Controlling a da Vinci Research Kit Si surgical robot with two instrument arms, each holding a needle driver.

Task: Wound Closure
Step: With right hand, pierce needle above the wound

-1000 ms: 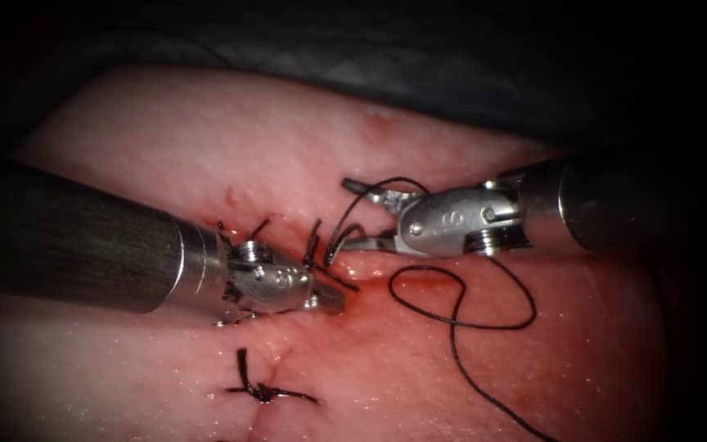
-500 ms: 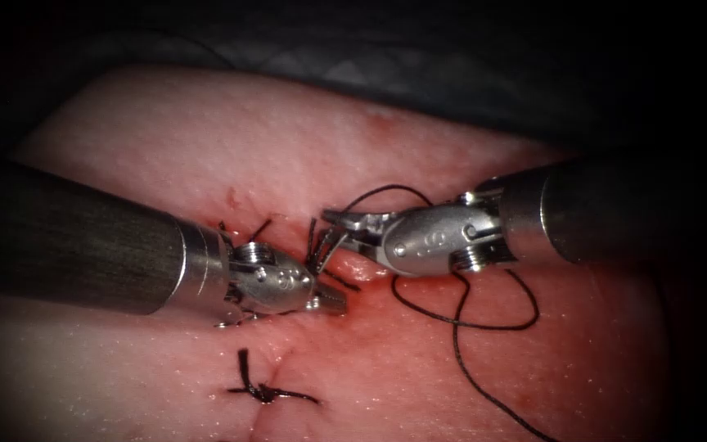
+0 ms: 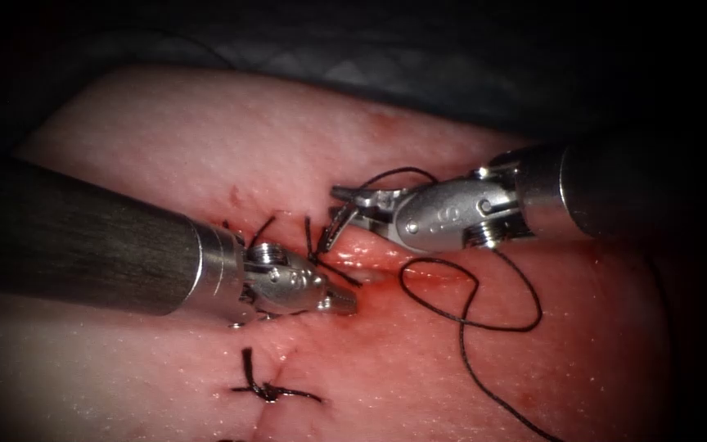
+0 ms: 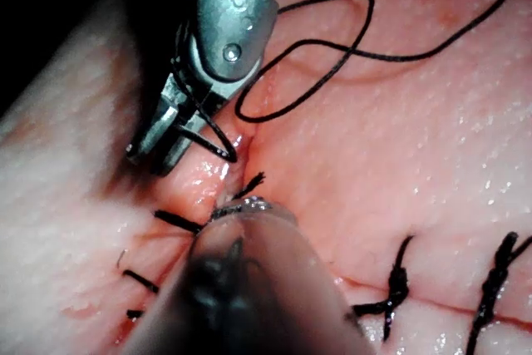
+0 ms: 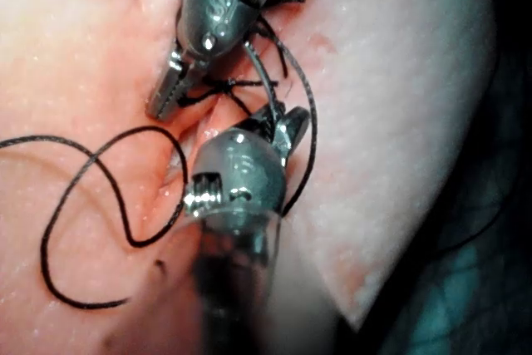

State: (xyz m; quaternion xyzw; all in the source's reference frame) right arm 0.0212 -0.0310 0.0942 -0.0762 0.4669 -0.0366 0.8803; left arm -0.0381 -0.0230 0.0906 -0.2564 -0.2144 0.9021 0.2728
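Now the right tool (image 3: 345, 209), jaws parted around the thread (image 3: 468, 307), has drawn back from the cut (image 3: 370, 274); left tool (image 3: 341, 301), jaws closed, empty, rests beside it; needle unseen

Endoscope above and in front, wrist views close, seemingly sharing the cut (image 3: 345, 270)
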